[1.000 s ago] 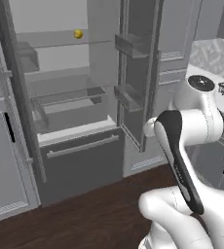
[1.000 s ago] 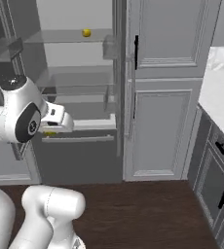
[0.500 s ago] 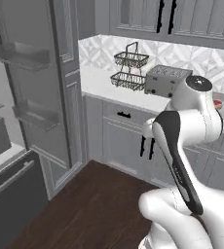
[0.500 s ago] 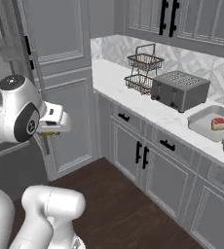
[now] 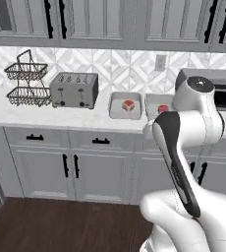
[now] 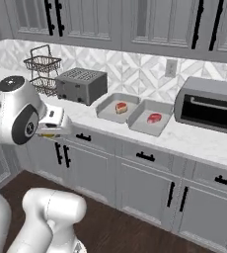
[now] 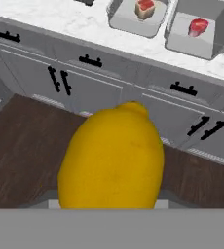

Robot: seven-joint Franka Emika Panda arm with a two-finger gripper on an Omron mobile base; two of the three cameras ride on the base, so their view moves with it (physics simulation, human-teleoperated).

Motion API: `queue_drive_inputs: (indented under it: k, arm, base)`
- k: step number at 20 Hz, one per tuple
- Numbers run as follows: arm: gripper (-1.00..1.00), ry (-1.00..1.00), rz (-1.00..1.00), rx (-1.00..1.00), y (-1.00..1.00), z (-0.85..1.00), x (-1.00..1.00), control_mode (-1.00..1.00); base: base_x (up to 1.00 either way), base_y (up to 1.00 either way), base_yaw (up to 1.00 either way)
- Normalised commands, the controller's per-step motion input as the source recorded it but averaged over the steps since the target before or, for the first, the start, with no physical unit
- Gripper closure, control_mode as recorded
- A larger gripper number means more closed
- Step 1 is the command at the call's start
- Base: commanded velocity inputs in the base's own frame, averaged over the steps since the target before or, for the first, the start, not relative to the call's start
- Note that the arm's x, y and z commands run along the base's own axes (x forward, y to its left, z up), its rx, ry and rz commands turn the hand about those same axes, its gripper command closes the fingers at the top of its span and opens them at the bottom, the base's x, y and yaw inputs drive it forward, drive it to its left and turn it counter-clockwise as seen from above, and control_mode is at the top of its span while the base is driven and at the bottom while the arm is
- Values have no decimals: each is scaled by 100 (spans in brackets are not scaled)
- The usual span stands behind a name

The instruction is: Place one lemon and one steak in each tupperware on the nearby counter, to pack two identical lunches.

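Observation:
My gripper (image 6: 50,131) is shut on a yellow lemon (image 7: 111,160), which looms large in the hand view and hides the fingertips. A sliver of the lemon (image 6: 49,135) shows under the hand in the right base view. I hold it in front of the grey cabinets, below the counter (image 6: 194,141). On the counter two grey tupperware trays sit side by side. The left tupperware (image 6: 105,111) (image 5: 116,112) (image 7: 126,22) holds a tan-rimmed steak (image 6: 121,107) (image 7: 145,7). The right tupperware (image 6: 141,123) (image 7: 192,46) holds a bright red steak (image 6: 154,118) (image 7: 198,26).
A toaster (image 6: 81,85) and a black wire basket (image 6: 42,69) stand left of the trays. A toaster oven (image 6: 209,106) stands to their right. Upper cabinets hang over the counter, and dark wood floor (image 7: 21,146) lies below the hand.
Both base views have swung from the open fridge, past the counter's corner, to face the counter with the trays: the base turned. The lemon stays in the gripper.

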Motion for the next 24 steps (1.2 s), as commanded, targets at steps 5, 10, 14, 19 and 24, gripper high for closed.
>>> queue_drive_inputs:
  k: [5, 10, 14, 19, 24]
  arm:
    - [100, 0, 0, 0, 0, 0, 0, 100]
    - [100, 0, 0, 0, 0, 0, 0, 100]
    - [100, 0, 0, 0, 0, 0, 0, 100]
    - [100, 26, -5, 0, 0, -80, 80, -100]
    - [100, 29, -2, 1, 2, -89, 87, -100]
  base:
    - [90, -91, -47]
    - [100, 10, -16]
    - [95, 25, -14]
    - [18, 0, -2]
    - [0, 0, 0]
